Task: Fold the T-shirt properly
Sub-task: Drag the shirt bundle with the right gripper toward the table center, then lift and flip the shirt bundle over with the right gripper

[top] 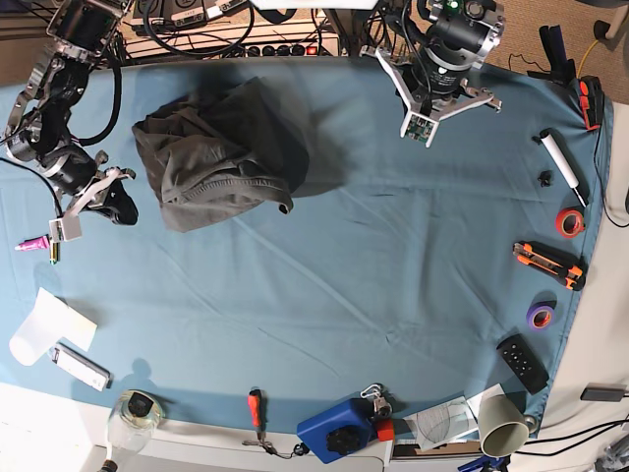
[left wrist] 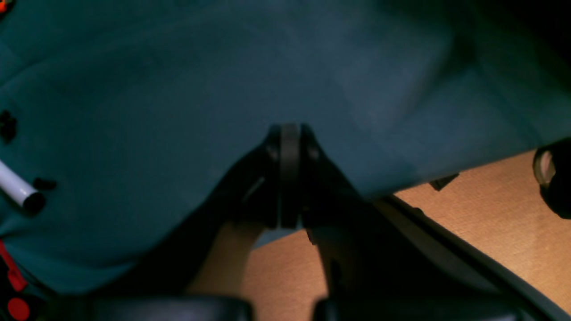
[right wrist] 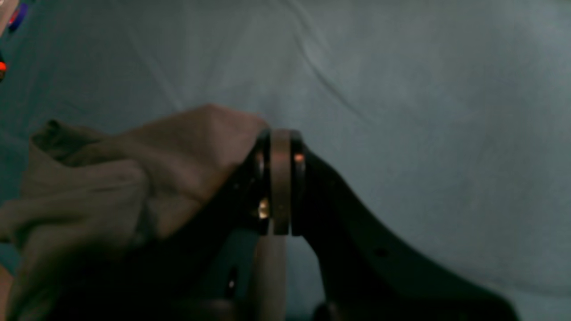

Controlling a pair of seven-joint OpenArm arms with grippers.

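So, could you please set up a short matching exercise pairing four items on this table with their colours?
Items:
1. T-shirt
2. table cloth
3. tape roll near the marker
4. tape roll near the remote

Colours:
a. purple
b. teal-blue
c. dark grey
d. orange-red

Pairs: 1-c, 2-b, 3-d, 4-a
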